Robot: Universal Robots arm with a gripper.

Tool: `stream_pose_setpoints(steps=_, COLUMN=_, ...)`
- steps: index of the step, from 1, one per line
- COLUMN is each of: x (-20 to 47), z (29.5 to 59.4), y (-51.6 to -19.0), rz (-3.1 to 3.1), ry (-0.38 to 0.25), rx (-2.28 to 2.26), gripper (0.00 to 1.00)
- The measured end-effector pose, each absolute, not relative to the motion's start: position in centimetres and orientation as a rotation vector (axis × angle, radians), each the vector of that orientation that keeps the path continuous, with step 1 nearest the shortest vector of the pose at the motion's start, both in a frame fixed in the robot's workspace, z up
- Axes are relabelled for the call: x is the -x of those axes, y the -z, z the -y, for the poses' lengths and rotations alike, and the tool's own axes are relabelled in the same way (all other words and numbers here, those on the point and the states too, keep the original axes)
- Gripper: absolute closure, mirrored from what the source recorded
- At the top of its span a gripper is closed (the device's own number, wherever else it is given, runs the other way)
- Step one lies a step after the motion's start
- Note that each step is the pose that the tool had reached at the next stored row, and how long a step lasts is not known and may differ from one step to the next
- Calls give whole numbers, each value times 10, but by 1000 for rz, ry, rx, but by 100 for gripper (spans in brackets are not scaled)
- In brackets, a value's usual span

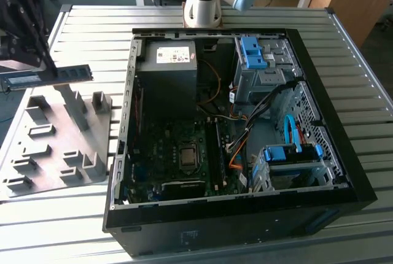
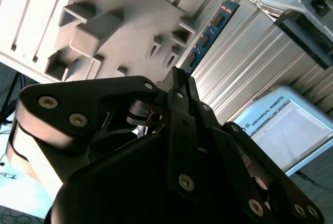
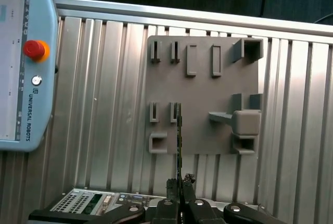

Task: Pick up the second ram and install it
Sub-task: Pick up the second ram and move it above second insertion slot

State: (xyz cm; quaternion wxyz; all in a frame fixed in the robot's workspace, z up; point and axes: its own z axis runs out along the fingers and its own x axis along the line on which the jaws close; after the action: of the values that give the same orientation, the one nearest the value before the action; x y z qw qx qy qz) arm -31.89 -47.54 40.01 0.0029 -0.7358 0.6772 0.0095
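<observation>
The second ram (image 1: 49,77), a long dark green stick with a pale label, is held level above the grey slotted fixture block (image 1: 55,153) at the exterior view's left. My gripper (image 1: 38,61) is shut on it from above. In the second wrist view the ram (image 2: 210,31) sticks out past the gripper (image 2: 179,75). Edge-on in the first wrist view, the ram (image 3: 179,140) runs from the gripper (image 3: 180,182) over the fixture (image 3: 208,83). The open computer case (image 1: 233,224) lies on the table, with the motherboard (image 1: 178,153) in its floor.
Inside the case are a power supply (image 1: 167,61), blue drive brackets (image 1: 253,52) and loose cables (image 1: 245,135). A teach pendant (image 3: 21,67) lies on the ribbed metal table (image 1: 362,110) beside the fixture. The arm's base (image 1: 202,6) stands behind the case.
</observation>
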Motion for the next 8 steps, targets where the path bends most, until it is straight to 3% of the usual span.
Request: stream_pose_setpoints(steps=8, x=299, z=475, y=-400, rz=-2123, ry=-30, rx=2307, gripper=86)
